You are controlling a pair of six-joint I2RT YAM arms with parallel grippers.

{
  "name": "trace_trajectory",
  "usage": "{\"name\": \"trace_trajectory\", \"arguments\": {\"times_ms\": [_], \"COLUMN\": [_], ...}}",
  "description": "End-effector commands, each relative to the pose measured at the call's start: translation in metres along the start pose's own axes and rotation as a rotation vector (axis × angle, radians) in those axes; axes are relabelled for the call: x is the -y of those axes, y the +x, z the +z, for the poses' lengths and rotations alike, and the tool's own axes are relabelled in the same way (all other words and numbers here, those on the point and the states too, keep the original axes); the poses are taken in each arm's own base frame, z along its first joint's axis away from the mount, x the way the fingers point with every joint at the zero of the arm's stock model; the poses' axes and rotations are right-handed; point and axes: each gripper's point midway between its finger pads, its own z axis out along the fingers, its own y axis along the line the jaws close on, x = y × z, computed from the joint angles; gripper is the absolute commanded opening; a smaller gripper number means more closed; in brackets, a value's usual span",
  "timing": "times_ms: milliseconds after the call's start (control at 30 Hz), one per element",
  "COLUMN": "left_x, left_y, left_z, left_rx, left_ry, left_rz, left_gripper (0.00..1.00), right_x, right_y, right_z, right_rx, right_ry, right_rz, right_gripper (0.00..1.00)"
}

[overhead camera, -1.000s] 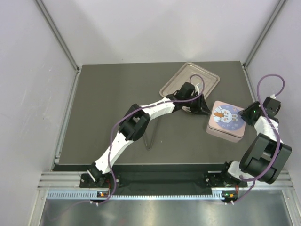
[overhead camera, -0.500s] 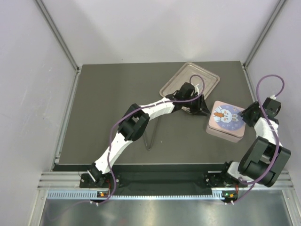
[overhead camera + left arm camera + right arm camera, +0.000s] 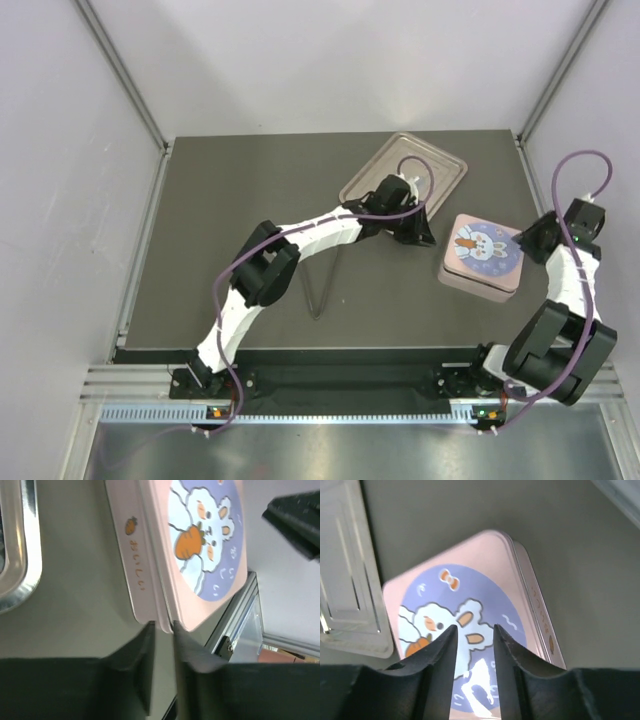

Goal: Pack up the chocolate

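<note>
Top external view: dark tabletop (image 3: 230, 230) carrying one silver tray (image 3: 440, 165) at the far side and one pink square box (image 3: 482, 257), with a bunny picture on its shut lid, nearer than the tray and to its right. Left end effector (image 3: 424, 234): sits between tray and box, just beside the box's left edge. In the left wrist view its fingers (image 3: 145, 650) stand a narrow slot apart with the box's corner at the mouth of the slot; whether they pinch that corner cannot be told. Right end effector (image 3: 474, 630): over the box lid from its right side, fingers slightly apart, nothing between them, bunny print showing through the gap. Chocolate: not discernible in any view, so its place relative to either end effector cannot be told.
</note>
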Motion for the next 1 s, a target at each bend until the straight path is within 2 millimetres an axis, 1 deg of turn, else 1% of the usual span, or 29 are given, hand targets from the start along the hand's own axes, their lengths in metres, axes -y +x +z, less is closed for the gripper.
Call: {"name": "trace_trajectory", "arguments": {"times_ms": [0,33,67,100,133,167,200,233,267,300,333,367,400,433,467,500,533,567,633,667,800,967], "left_x": [0.04,0.035,0.042,0.041,0.043,0.047,0.047,0.049,0.054,0.052,0.055,0.057,0.053,0.055,0.055,0.05,0.054,0.056,0.054,0.054,0.054,0.053], "left_y": [-0.002,0.005,0.015,0.022,0.026,0.035,0.039,0.041,0.045,0.051,0.05,0.052,0.057,0.056,0.056,0.06,0.059,0.061,0.064,0.064,0.067,0.072], "left_z": [-0.024,-0.022,-0.02,-0.018,-0.017,-0.014,-0.012,-0.011,-0.011,-0.008,-0.008,-0.008,-0.007,-0.008,-0.009,-0.009,-0.012,-0.015,-0.015,-0.015,-0.013,0.0], "left_rx": [0.065,0.058,0.047,0.038,0.039,0.027,0.024,0.024,0.019,0.01,0.018,0.015,0.007,0.014,0.016,0.009,0.017,0.023,0.024,0.027,0.019,0.021], "left_ry": [0.004,-0.014,-0.01,-0.017,-0.02,-0.014,-0.009,-0.002,0.015,0.017,0.029,0.037,0.03,0.039,0.042,0.034,0.048,0.068,0.072,0.078,0.09,0.111], "left_rz": [0.131,0.139,0.151,0.159,0.163,0.17,0.168,0.169,0.17,0.161,0.162,0.162,0.159,0.161,0.161,0.154,0.157,0.146,0.141,0.139,0.126,0.08], "left_gripper": [0.19,0.15,0.13,0.08,0.05,0.03,0.0,0.0,0.0,0.0,0.0,0.0,0.0,0.0,0.0,0.0,0.0,0.0,0.0,0.0,0.0,0.0], "right_x": [-0.031,-0.029,-0.038,-0.044,-0.045,-0.053,-0.062,-0.065,-0.076,-0.082,-0.081,-0.091,-0.093,-0.104,-0.107,-0.107,-0.103,-0.1,-0.099,-0.097,-0.091,-0.083], "right_y": [-0.046,-0.038,-0.051,-0.05,-0.048,-0.056,-0.054,-0.049,-0.055,-0.053,-0.047,-0.056,-0.048,-0.058,-0.057,-0.054,-0.052,-0.052,-0.049,-0.043,-0.029,-0.023], "right_z": [-0.017,-0.009,-0.011,-0.007,0.003,0.001,0.005,0.018,0.02,0.026,0.04,0.042,0.056,0.058,0.063,0.066,0.075,0.085,0.087,0.093,0.105,0.111], "right_rx": [0.1,0.048,0.069,0.058,0.033,0.033,0.025,-0.014,-0.013,-0.022,-0.059,-0.047,-0.085,-0.072,-0.083,-0.102,-0.118,-0.142,-0.153,-0.179,-0.24,-0.265], "right_ry": [-0.032,0.011,0.012,0.032,0.053,0.064,0.08,0.089,0.08,0.099,0.125,0.117,0.124,0.108,0.107,0.128,0.154,0.176,0.173,0.172,0.182,0.203], "right_rz": [-0.066,-0.079,-0.113,-0.147,-0.167,-0.199,-0.24,-0.26,-0.293,-0.33,-0.352,-0.379,-0.402,-0.435,-0.456,-0.482,-0.507,-0.53,-0.539,-0.543,-0.588,-0.61], "right_gripper": [0.33,0.29,0.22,0.2,0.19,0.14,0.13,0.11,0.11,0.11,0.1,0.09,0.08,0.08,0.06,0.05,0.05,0.03,0.02,0.02,0.02,0.02]}}
